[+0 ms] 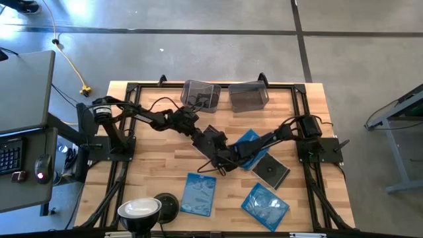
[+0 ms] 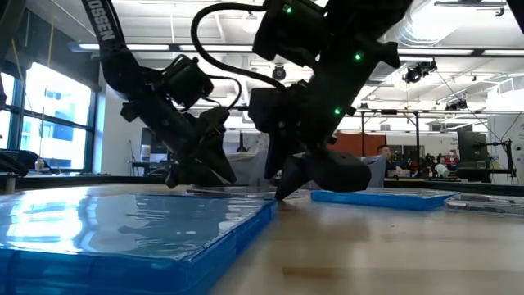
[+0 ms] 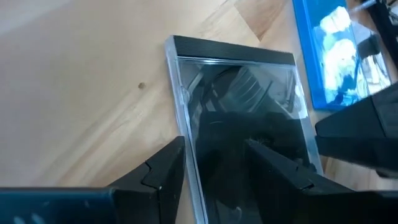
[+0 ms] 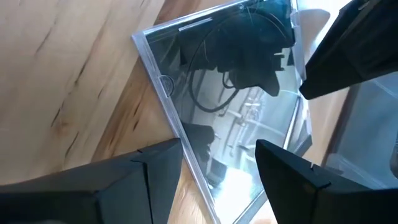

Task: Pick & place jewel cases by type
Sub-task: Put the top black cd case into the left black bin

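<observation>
A dark jewel case with a clear cover (image 3: 242,106) (image 4: 230,93) lies flat on the wooden table near its middle. Both grippers meet over it. My left gripper (image 1: 199,137) (image 3: 214,155) comes from the table's left and slants down; its open fingers stand over the case's end. My right gripper (image 1: 229,160) (image 4: 217,149) comes from the right, also slanting down and open over the same case. The case is wider than either gap. A blue jewel case (image 1: 246,147) (image 3: 329,56) lies right beside it. My left gripper has its fingertips (image 3: 163,171) low over the dark case; I cannot tell whether they touch it. My right gripper has its fingertips (image 4: 283,168) down close to the case's clear cover; I cannot tell whether they touch it either.
A second dark case (image 1: 271,172) lies right of the grippers. Two blue cases (image 1: 198,194) (image 1: 265,205) lie near the front edge. Two smoky bins (image 1: 200,94) (image 1: 248,97) stand at the far edge. A lamp (image 1: 140,211) sits at the front left.
</observation>
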### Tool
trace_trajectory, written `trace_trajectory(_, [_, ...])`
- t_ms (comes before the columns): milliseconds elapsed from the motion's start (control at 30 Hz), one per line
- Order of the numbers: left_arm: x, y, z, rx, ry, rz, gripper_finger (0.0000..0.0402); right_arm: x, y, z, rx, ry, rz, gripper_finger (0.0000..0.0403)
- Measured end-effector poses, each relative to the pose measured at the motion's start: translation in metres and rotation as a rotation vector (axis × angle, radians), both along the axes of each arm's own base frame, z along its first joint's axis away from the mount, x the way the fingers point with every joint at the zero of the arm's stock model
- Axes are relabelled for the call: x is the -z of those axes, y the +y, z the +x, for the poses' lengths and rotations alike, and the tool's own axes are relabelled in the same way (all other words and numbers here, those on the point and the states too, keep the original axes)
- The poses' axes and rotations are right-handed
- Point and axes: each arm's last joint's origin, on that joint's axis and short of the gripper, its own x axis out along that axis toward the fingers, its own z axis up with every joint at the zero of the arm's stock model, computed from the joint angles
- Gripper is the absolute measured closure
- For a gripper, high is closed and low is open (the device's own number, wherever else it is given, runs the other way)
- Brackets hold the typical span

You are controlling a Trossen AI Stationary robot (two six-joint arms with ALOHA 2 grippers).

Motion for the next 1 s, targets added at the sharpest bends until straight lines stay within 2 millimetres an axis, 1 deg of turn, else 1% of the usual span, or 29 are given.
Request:
trace_trajectory(100, [-0.008, 0.0, 0.001, 0.028, -0.023, 0.023, 0.0239, 0.0, 0.002, -0.001, -0.009, 0.013, -0.014, 0.0203])
trace_trajectory(267, [-0.018, -0.002, -0.002, 0.034, -0.022, 0.055, 0.0239, 0.0, 0.005, -0.002, -0.044, 0.042, -0.098, 0.0203])
trace_trajectory(533, [-0.038, 0.0, -0.006, -0.003, -0.054, 0.154, 0.0239, -0.001, -0.005, 0.0, -0.013, 0.04, -0.19, 0.0203])
trace_trajectory(800, [-0.063, 0.003, -0.008, -0.053, -0.132, 0.301, 0.0239, -0.012, -0.005, 0.015, -0.07, -0.072, -0.267, 0.0203])
trace_trajectory(867, [-0.068, 0.006, -0.01, -0.063, -0.148, 0.318, 0.0239, -0.017, -0.006, 0.019, -0.077, -0.111, -0.304, 0.0203])
trace_trajectory(1000, [-0.075, 0.014, -0.016, -0.093, -0.157, 0.326, 0.0239, -0.022, -0.012, 0.025, -0.086, -0.158, -0.324, 0.0203])
